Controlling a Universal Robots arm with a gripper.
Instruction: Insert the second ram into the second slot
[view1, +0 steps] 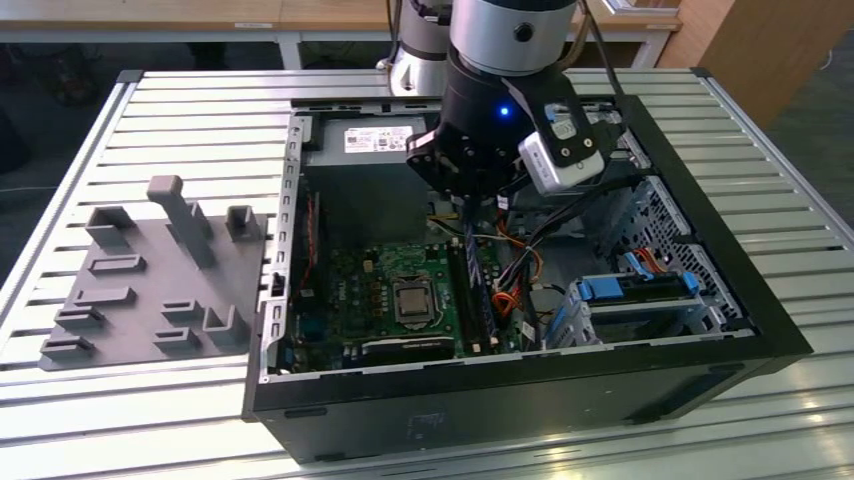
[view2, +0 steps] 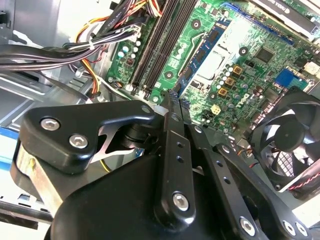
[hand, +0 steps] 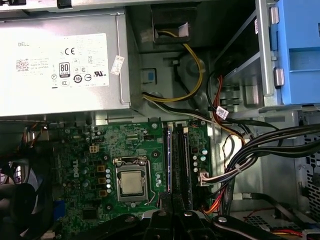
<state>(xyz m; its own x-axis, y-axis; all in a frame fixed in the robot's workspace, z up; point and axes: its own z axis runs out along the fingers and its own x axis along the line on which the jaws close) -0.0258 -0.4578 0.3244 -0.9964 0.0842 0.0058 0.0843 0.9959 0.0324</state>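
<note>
— Black case (view1: 534, 390), green motherboard (hand: 80, 150): where is your second ram (hand: 169, 150)?
— Likely that thin blue edge held in your gripper (view2: 173, 97) above the slots. Its fingers (view2: 170, 125) are pressed together, pinching the ram. Push straight down, square to the slot.

The motherboard (view1: 387, 275) and power supply (view1: 360, 140) are housed in the computer case (view1: 534, 410), over which the gripper (view2: 173, 102) is held. 1 fixture tray (view1: 147, 290) is set beside the case, on the exterior view's left.
</note>
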